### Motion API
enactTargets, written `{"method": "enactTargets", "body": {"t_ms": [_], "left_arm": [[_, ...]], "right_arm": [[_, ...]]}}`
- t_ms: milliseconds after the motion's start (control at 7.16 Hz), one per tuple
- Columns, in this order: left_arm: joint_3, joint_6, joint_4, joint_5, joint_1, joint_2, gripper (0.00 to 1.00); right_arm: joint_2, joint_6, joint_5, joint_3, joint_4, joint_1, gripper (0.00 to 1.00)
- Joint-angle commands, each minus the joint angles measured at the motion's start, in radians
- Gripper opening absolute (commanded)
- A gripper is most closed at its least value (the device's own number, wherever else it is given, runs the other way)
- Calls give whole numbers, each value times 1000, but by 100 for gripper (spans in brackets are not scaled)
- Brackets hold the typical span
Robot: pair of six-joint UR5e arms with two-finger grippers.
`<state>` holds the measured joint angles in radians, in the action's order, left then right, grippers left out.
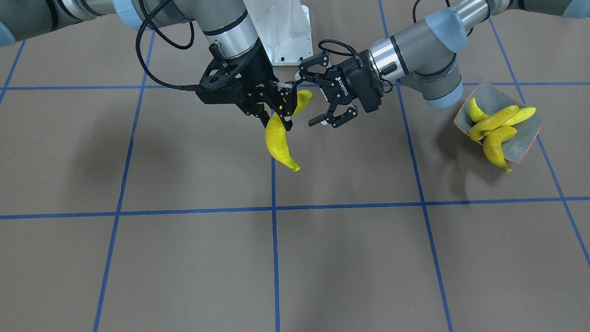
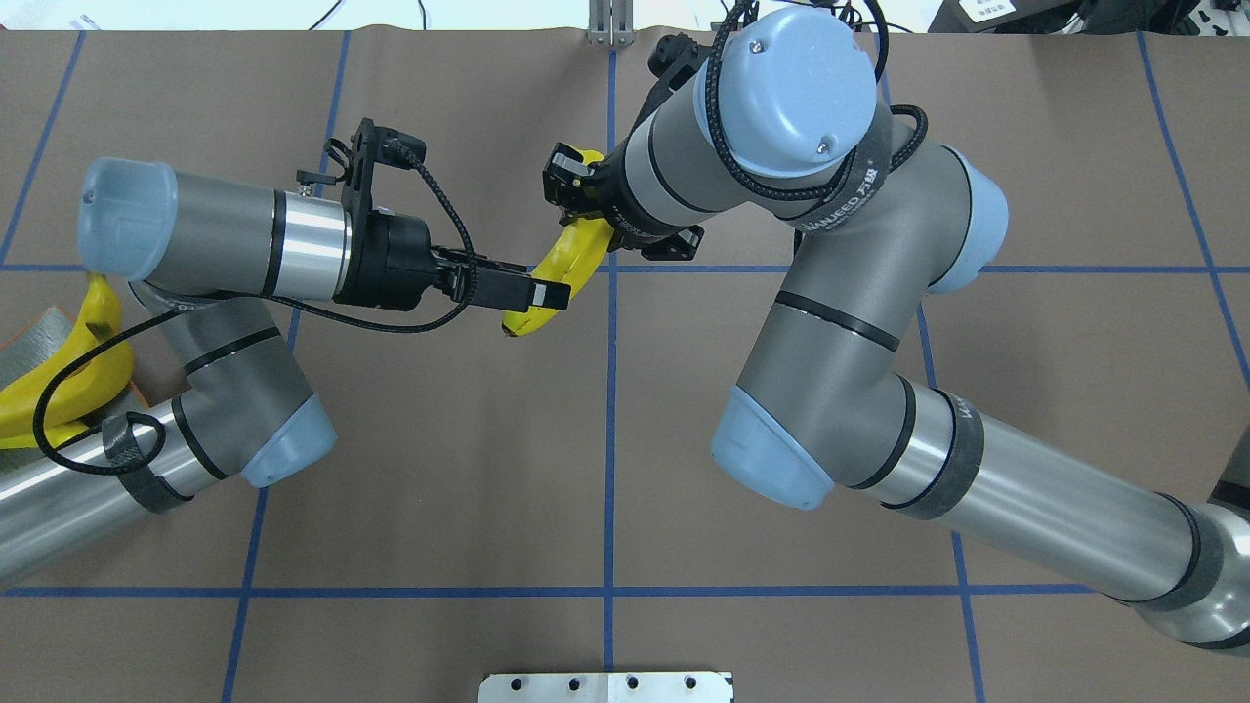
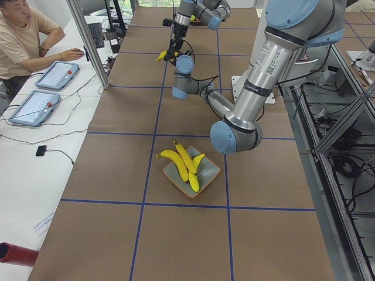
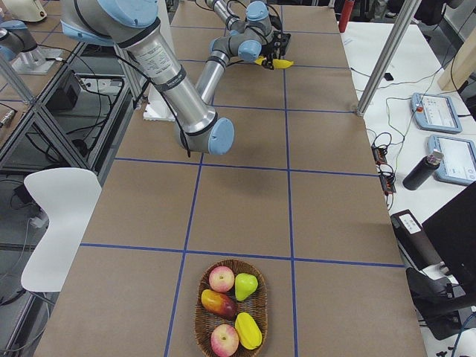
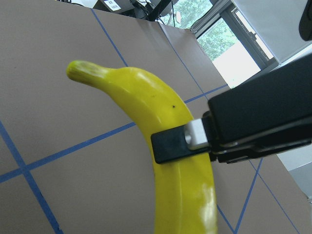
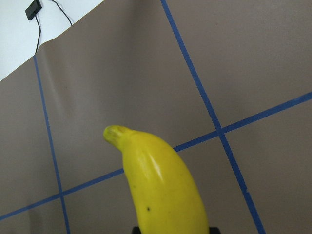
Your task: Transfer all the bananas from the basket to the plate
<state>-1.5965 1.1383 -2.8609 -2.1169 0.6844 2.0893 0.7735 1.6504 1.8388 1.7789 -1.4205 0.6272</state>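
My right gripper [image 1: 276, 115] is shut on a yellow banana [image 1: 279, 140] and holds it above the table's middle; it also shows in the overhead view [image 2: 571, 259]. My left gripper [image 1: 309, 97] is open, its jaws standing around the banana's upper end without clamping it. The left wrist view shows the banana [image 5: 165, 112] with a right finger [image 5: 170, 146] pressed on it. The grey-green plate [image 1: 498, 99] with an orange rim lies on my left side and holds three bananas [image 1: 493, 122]. The wicker basket [image 4: 201, 316] holds no bananas.
The basket holds apples, a pear and other fruit [image 4: 223, 301] at the table's end on my right. A white mounting plate [image 1: 283, 32] sits by my base. An operator [image 3: 23, 41] with tablets sits across the table.
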Motion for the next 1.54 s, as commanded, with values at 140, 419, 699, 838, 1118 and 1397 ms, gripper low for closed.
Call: {"method": "enactTargets", "body": {"t_ms": [140,419,699,838,1118,1397], "left_arm": [[-3,6,-8,-1,-14,-3,0],[4,8,-3,-5,-16,-12,0],[1,2,-6,-12,-16,-78,0],[-9,-2,-61,-35,-10,-150,0],[-23,-9,-176,-147,114,-324,0],[-16,-56,-253,-396,322,-441,0]], "right_arm": [[1,-4,-10,4,3,-9,34],[1,-29,-116,10,5,-46,100],[51,-81,-99,113,-6,-29,100],[90,-112,-63,125,-8,29,100],[198,-240,77,132,-6,171,100],[297,-406,140,129,-5,259,100]]}}
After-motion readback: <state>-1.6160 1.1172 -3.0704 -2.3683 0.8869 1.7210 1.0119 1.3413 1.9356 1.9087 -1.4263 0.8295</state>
